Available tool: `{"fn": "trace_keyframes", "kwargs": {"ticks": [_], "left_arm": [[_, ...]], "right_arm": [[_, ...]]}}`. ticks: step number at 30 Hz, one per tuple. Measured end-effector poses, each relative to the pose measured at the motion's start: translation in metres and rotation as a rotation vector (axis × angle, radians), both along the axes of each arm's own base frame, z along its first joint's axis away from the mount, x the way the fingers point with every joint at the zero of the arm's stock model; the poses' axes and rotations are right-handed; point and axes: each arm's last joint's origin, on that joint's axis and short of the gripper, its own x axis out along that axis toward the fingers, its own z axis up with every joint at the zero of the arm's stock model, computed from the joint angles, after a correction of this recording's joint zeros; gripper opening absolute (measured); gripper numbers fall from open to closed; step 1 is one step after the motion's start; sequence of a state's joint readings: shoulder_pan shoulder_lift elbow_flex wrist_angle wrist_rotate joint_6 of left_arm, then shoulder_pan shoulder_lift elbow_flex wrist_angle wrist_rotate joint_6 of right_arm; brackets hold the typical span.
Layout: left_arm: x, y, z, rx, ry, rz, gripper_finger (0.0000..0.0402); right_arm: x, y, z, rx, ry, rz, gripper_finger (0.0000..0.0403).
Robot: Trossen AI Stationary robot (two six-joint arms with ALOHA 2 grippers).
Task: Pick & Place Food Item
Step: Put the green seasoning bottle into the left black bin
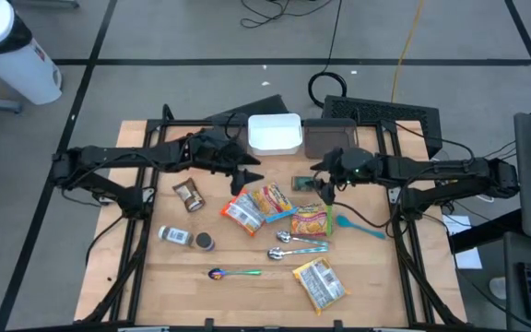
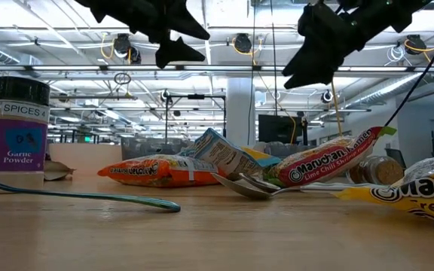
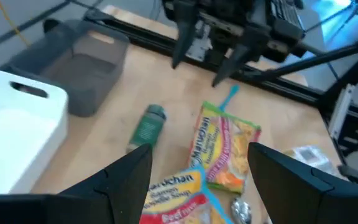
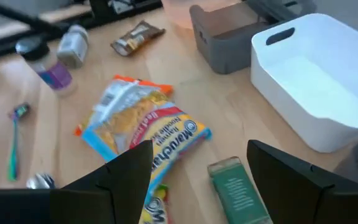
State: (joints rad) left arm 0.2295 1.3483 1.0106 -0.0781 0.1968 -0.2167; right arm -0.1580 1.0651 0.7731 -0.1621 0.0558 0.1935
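My right hand (image 1: 325, 191) hangs spread and empty above the counter (image 1: 247, 290), and the nearest food lies just off its fingertips: a small green packet (image 1: 303, 184) flat beside it, and a lime-chili ramen pack (image 1: 310, 221) a little nearer the counter's front edge, its long axis running roughly side to side. My left hand (image 1: 247, 175) is also spread with nothing in it, above the counter just in front of the white bin (image 1: 275, 135), with the overlapping orange and blue ramen packs (image 1: 253, 207) lying nearer the front than its tips. I judge the right arm better placed for the green packet. The packs are crinkly, glossy film, soft and flat; the white bin and the grey bin (image 1: 328, 136) are rigid plastic with smooth walls.
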Motion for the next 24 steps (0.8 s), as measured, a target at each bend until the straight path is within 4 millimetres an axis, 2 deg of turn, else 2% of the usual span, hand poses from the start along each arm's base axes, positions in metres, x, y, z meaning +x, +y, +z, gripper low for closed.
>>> {"fn": "trace_keyframes", "kwargs": {"ticks": [5, 15, 24], "left_arm": [[0.001, 0.006, 0.001, -0.043, -0.003, 0.019, 0.0271], [0.001, 0.003, 0.0, -0.088, 0.004, 0.027, 0.0271], [0.001, 0.003, 0.0, -0.107, 0.004, 0.037, 0.0271]], "right_arm": [[0.005, -0.009, -0.018, 0.005, 0.122, 0.054, 0.0254], [0.019, -0.025, -0.055, -0.04, 0.319, 0.133, 0.0254], [0.017, -0.031, -0.08, -0.011, 0.492, 0.152, 0.0254]]}}
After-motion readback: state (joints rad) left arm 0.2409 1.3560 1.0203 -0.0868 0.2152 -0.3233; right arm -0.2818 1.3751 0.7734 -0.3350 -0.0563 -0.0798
